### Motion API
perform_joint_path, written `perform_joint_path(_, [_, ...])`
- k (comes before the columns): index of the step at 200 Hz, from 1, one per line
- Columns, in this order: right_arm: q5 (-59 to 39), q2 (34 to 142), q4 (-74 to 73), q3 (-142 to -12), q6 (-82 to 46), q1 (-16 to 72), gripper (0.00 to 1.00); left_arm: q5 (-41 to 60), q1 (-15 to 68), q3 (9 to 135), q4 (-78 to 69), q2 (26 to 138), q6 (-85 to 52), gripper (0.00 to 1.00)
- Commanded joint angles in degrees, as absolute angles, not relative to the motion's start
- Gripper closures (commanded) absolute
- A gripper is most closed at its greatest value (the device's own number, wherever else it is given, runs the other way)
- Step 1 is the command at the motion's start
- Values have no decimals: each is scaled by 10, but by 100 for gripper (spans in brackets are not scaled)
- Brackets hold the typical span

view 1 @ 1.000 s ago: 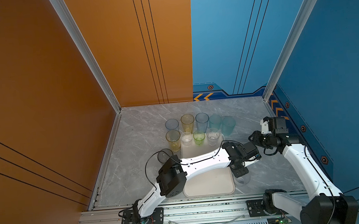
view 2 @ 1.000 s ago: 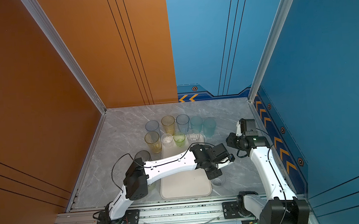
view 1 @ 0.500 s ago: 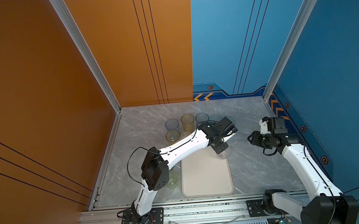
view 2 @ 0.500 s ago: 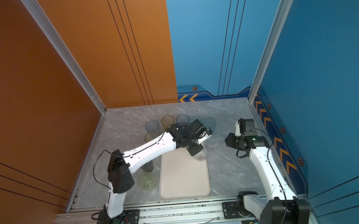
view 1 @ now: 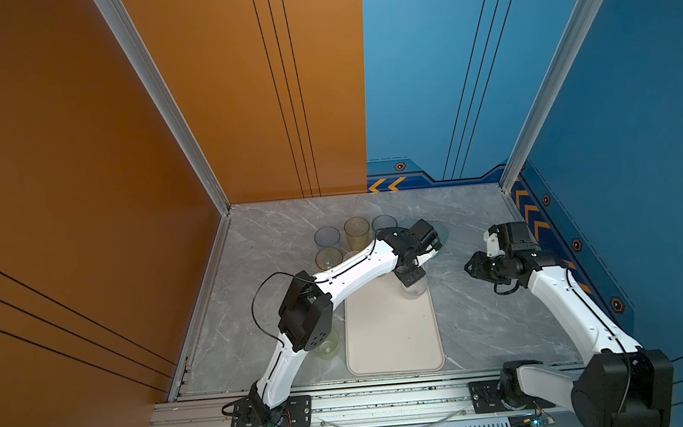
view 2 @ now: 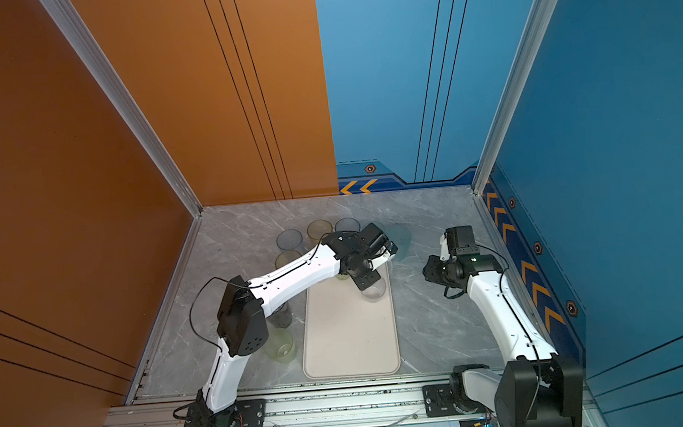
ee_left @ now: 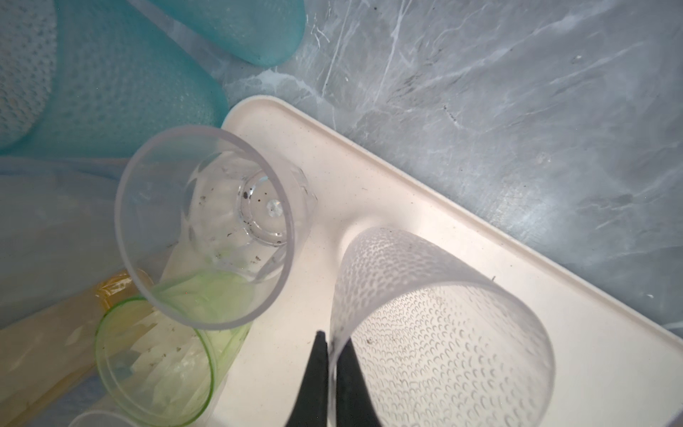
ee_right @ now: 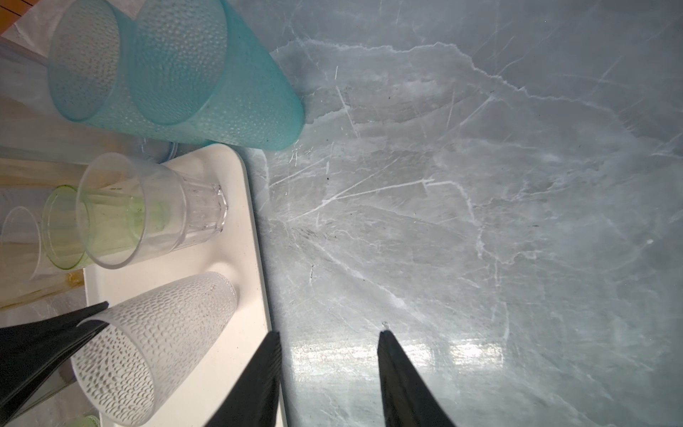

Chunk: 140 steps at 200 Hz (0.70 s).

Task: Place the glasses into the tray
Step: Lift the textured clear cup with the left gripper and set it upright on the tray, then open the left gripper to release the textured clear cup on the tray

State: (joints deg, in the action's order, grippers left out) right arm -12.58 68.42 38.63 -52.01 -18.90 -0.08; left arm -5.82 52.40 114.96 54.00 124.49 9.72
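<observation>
The tray [view 1: 391,344] lies lengthwise at the middle of the marble floor [view 1: 486,328], and only its far end is occupied. Upright near its 1 o'clock corner is a dimpled clear tumbler [ee_left: 443,332]. The left gripper [ee_left: 332,344] is clenched on this tumbler's rim, one finger inside the wall and one outside. Just beyond it toward 12 o'clock, a faceted clear tumbler [ee_left: 207,229] stands on the tray, empty apart from dark specks. A short green tumbler [ee_left: 155,362] sits at the far rim, on the tray. Off the tray, two teal tumblers [ee_right: 207,74] stand on the marble close to that corner, two yellow tumblers [view 1: 356,232] and grey-blue tumblers [view 1: 327,237] cluster at 11 o'clock, and a pale green tumbler [view 1: 327,346] stands just beside the long edge at 8 o'clock. The near two thirds of the tray are bare. At 3 o'clock the right gripper [ee_right: 329,355] hangs over open marble beside the rim, jaws parted with nothing between them.
</observation>
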Motion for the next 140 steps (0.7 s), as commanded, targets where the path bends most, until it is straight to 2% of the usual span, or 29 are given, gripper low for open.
perform_joint_path(1, [-106,697,378,-537,-190,6,58,-57,515,1174,551,1254,108,100])
perform_joint_path(140, [-103,735,360,-544,-195,22,58,0,504,1215,576,1292,109,100])
